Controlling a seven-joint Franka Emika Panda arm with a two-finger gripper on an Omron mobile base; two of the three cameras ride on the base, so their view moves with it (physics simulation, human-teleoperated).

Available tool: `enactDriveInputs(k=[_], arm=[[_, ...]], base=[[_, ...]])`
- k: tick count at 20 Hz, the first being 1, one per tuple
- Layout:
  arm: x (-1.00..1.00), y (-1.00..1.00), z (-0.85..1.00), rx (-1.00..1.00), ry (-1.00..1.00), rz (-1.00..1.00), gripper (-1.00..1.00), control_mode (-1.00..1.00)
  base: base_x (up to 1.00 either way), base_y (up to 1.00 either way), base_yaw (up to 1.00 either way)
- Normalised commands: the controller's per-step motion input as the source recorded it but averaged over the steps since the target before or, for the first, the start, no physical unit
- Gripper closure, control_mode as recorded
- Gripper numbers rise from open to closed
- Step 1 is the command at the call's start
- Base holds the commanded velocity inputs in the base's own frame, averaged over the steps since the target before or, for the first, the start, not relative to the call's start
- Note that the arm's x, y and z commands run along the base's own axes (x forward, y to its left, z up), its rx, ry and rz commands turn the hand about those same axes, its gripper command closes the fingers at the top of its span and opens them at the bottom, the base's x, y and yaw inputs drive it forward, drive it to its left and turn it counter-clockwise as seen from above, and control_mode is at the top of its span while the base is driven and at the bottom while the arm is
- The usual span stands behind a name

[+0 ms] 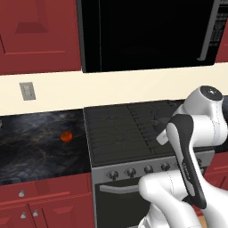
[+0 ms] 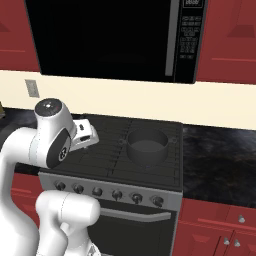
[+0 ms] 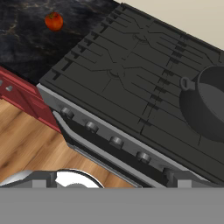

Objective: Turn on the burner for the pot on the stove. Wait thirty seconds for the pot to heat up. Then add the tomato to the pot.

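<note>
Knob row [image 3: 103, 135] lying nearest, low in the hand view, above the empty, wide-open jaws.
Pot [image 3: 210, 107] is sitting at the stove's [image 3: 131, 74] right edge; tomato [image 3: 54, 21] is resting upper left on the counter [image 3: 26, 43].

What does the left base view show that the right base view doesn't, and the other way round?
Left base view alone: the tomato lying on the dark counter left of the stove, apart from it.
Right base view alone: the whole of the pot standing on the stove's right-hand grates, and of the microwave's keypad.
Both: the stove, its row of knobs, the wall outlet, red cabinets and the arm.
</note>
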Motion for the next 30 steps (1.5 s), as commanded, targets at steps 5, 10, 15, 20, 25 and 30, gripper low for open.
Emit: enactDriveInputs(k=[5, 10, 15, 20, 25, 30], arm=[[0.00, 0.00, 0.00, 0.00, 0.00, 0.00, -1.00, -1.00], [0.00, 0.00, 0.00, 0.00, 0.00, 0.00, -1.00, -1.00], [0.00, 0.00, 0.00, 0.00, 0.00, 0.00, -1.00, -1.00], [0.00, 0.00, 0.00, 0.00, 0.00, 0.00, -1.00, -1.00], [0.00, 0.00, 0.00, 0.00, 0.00, 0.00, -1.00, -1.00], [0.00, 0.00, 0.00, 0.00, 0.00, 0.00, -1.00, -1.00]], base=[[0.00, 0.00, 0.00], [0.00, 0.00, 0.00], [0.00, 0.00, 0.00], [0.00, 0.00, 0.00], [0.00, 0.00, 0.00], [0.00, 0.00, 0.00]])
